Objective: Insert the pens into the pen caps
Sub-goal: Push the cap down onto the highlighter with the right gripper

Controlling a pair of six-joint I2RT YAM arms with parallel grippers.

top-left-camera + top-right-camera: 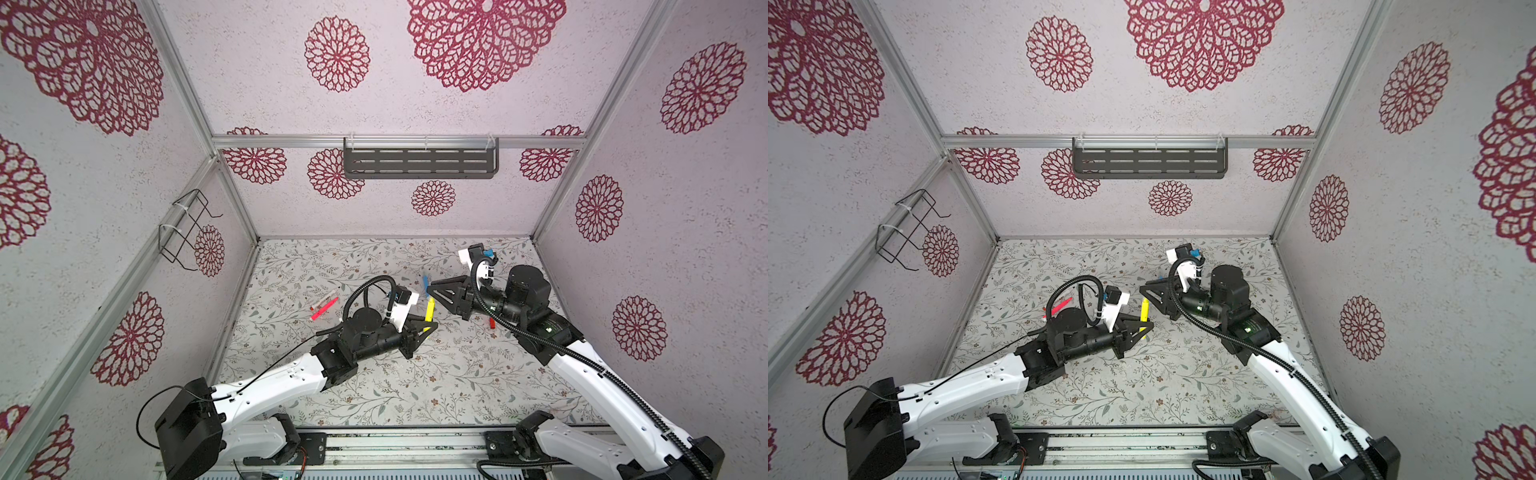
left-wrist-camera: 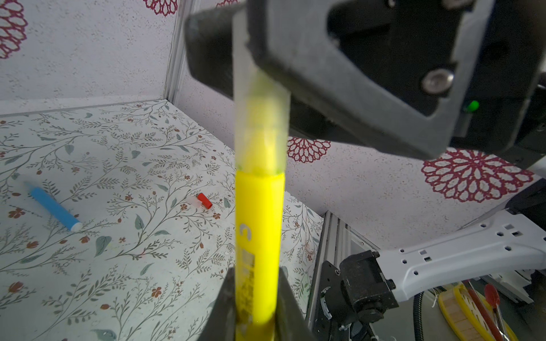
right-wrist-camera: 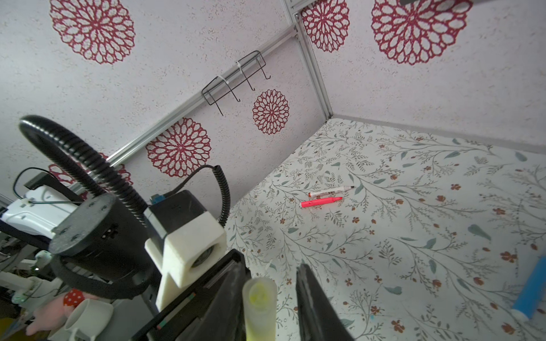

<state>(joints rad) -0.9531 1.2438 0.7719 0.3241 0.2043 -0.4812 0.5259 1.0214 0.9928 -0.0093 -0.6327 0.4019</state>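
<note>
Yellow marker pen (image 2: 260, 236), pinched tight in the left gripper (image 2: 257, 310), wears a clear cap (image 2: 261, 127) that looks seated; the right gripper (image 3: 270, 295) straddles it, a gap beside one finger. Blue pen (image 2: 54, 208), pink pen (image 3: 321, 202), white pen (image 3: 331, 191) and red cap (image 2: 204, 200) lie on the table, apparently awaiting their turn.

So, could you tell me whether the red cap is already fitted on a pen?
No, in the left wrist view the red cap lies alone on the table, apart from the blue pen.
</note>
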